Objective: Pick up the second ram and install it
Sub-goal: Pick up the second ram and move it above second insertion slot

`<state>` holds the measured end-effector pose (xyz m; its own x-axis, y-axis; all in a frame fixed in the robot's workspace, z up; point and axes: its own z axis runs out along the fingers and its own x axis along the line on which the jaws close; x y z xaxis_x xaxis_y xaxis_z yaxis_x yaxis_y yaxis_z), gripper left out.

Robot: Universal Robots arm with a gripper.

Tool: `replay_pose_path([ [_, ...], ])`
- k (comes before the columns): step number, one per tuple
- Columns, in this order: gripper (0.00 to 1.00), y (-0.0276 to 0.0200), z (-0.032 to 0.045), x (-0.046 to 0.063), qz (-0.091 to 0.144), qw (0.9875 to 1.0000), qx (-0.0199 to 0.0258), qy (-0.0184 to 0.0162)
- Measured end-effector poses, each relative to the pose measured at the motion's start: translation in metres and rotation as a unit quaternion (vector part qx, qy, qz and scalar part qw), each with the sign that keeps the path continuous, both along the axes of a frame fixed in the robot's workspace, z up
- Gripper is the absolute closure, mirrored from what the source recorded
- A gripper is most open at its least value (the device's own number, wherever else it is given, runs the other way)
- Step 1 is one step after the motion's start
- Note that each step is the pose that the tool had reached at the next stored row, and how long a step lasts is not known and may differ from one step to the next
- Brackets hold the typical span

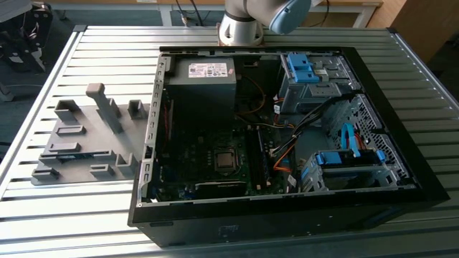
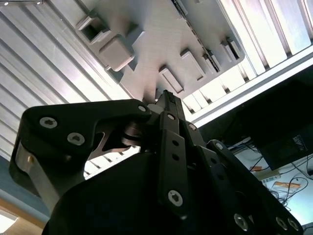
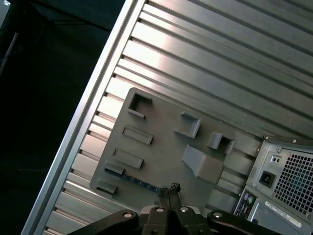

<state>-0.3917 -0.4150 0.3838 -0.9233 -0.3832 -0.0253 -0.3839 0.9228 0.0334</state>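
A slatted metal table (image 1: 107, 43) carries an open computer case (image 1: 287, 161), its motherboard exposed. On the exterior view's left of the case lies a grey holder tray (image 1: 97, 142) with raised blocks. The second ram (image 1: 72, 156) rests in a slot near the tray's front edge, a thin dark blue strip whose long axis runs parallel to that edge.

In the first wrist view the gripper (image 3: 168, 190) hangs above the tray, apart from it. Its fingertips are drawn together and hold nothing. The ram (image 3: 137, 180) stretches from just beside the fingertips towards the table's side rail. The gripper looks to sit over one end of the stick, not its middle.
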Motion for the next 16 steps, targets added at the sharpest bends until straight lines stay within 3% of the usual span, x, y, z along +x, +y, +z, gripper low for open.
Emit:
replay_pose_path([
  [16,0.89,-0.0001,0.0,0.0,0.027,0.9996,0.0,0.0],
])
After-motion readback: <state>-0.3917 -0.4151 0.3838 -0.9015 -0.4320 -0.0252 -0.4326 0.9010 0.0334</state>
